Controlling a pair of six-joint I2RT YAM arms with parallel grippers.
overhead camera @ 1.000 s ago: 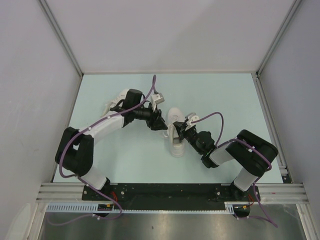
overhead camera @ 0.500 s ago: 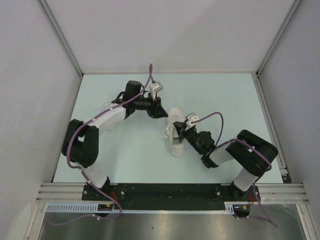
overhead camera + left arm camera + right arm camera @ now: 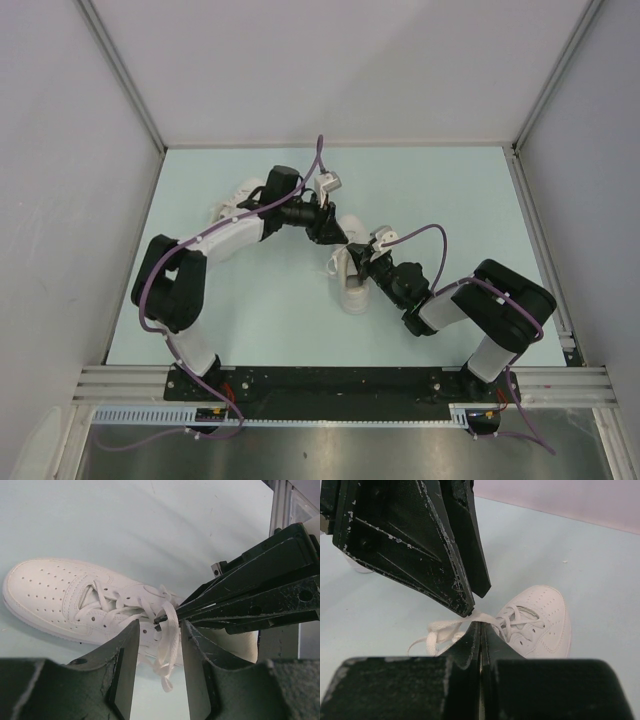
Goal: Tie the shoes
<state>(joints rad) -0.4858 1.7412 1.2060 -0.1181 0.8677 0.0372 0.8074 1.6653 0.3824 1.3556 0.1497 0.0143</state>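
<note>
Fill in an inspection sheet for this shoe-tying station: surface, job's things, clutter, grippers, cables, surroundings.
Surface: pale blue table, matte.
Job's things: one white shoe in the middle, its lace loose. A second white shoe sits far left, partly hidden by the left arm.
Clutter: nothing seen.
Grippers: right gripper shut on the lace. Left gripper open, its fingers on either side of the hanging lace.
Cables: purple cables loop along both arms.
Surroundings: white walls on three sides, metal frame at the near edge.
</note>
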